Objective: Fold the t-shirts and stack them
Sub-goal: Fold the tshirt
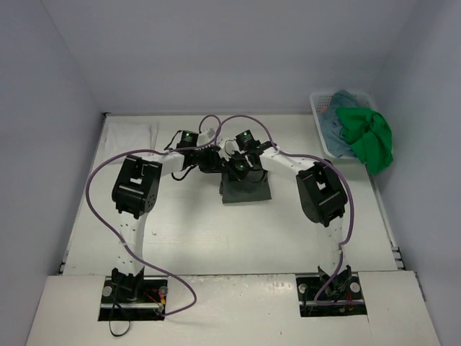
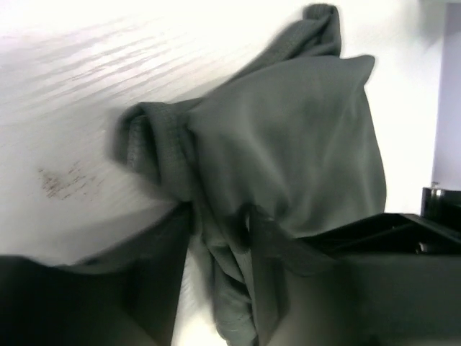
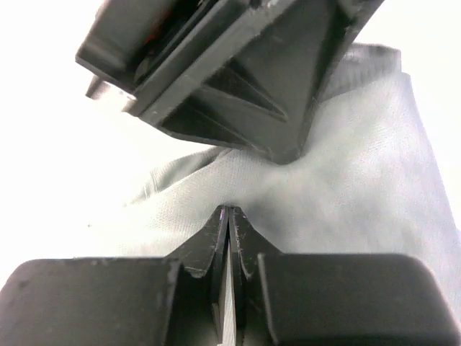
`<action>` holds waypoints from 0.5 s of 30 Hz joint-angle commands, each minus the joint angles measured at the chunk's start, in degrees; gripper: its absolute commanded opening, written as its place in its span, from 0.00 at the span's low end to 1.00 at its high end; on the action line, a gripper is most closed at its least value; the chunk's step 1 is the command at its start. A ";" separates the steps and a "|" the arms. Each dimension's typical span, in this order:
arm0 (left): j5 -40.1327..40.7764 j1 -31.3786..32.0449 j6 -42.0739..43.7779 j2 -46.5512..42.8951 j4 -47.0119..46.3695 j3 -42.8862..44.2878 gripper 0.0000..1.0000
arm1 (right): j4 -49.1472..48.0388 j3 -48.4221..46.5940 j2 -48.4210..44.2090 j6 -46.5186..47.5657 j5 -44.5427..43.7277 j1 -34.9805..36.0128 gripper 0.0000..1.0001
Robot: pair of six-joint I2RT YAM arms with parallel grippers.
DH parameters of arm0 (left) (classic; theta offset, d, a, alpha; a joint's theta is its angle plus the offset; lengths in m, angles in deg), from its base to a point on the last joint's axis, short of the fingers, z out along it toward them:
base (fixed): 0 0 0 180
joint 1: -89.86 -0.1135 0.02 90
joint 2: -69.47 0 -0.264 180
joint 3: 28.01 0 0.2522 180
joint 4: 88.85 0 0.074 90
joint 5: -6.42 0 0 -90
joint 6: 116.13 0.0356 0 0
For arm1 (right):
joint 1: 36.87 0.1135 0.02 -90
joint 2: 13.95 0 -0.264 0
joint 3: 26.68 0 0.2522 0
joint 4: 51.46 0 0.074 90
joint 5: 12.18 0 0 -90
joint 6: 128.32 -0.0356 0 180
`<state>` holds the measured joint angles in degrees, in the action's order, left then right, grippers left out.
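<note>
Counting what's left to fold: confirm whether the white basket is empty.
No, the basket holds a bright green t-shirt, draped over its rim, and a teal-blue t-shirt.

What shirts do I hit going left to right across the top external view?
white t-shirt → dark grey-green t-shirt → teal-blue t-shirt → bright green t-shirt

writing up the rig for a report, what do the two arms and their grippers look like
Both the left arm and right arm have white links with chunky black joint housings. A purple cable loops loosely along each from a black base plate. A small green light shows near each wrist. The right gripper has black, angular plastic fingers.
</note>
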<state>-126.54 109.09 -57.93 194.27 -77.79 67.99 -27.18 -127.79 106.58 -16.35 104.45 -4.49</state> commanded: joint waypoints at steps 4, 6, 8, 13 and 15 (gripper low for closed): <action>3.76 2.75 2.26 6.16 9.11 0.03 0.13 | -0.50 -1.68 -4.25 0.08 2.46 -0.21 0.00; 3.41 2.66 2.61 6.86 9.03 0.55 0.12 | -0.50 -1.33 -4.43 0.35 2.63 -0.30 0.00; 3.06 2.66 2.79 6.87 9.20 0.82 0.08 | -0.50 -1.07 -4.60 0.52 2.72 -0.48 0.00; 3.50 1.61 5.16 5.03 11.30 2.49 0.00 | -0.50 -0.10 -6.09 1.05 3.25 -1.18 0.00; 3.50 0.29 6.47 3.80 12.45 3.54 0.00 | -0.50 -0.01 -7.32 1.23 3.16 -1.53 0.00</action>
<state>-128.51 110.05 -56.81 197.48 -75.08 71.81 -27.15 -127.42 105.88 -15.80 106.09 -5.30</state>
